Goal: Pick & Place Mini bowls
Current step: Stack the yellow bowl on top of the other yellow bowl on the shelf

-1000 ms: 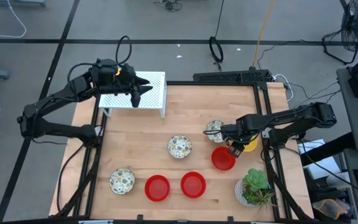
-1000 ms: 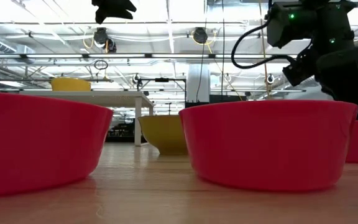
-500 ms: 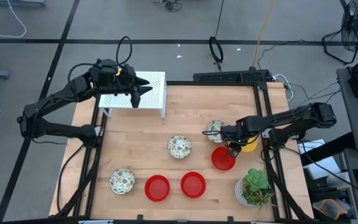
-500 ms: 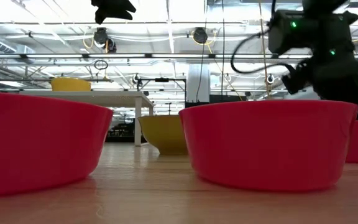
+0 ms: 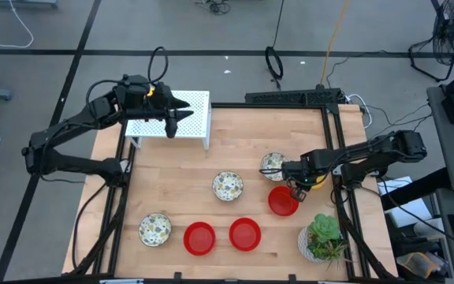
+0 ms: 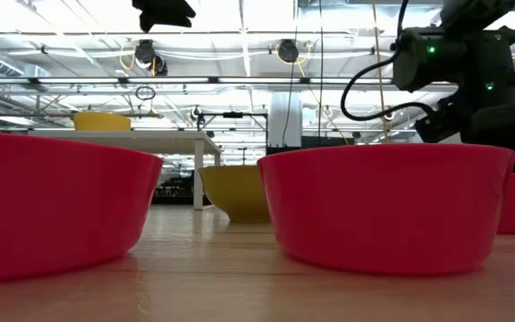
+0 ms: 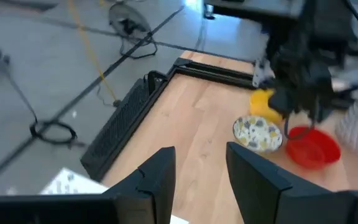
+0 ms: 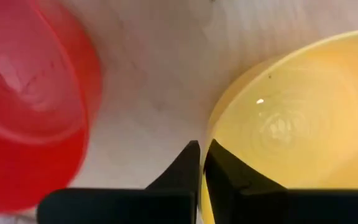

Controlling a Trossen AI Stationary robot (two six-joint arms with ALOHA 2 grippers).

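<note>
**Right gripper pinched on yellow bowl rim**

Right gripper sits low at the table's right side, between the red bowl and the yellow bowl. In my right wrist view the two fingers are nearly together, clamped across the yellow bowl's rim — one finger inside, one outside. Red bowl lies just beside it on the wood, not touching.

Left gripper hangs above the white rack at the table's far left corner, fingers part open, holding nothing.

Bowl layout from the high view:
- floral bowl just beside the right gripper, on the far side of it
- second floral bowl mid-table
- third floral bowl near the front left
- two more red bowls and side by side along the front edge, apart from each other

Plant stands at the front right corner, near the red bowl by my gripper.

Low view — front red bowls fill most of the frame; a yellow bowl shows between them farther back, and another yellow bowl sits up on the rack.
</note>
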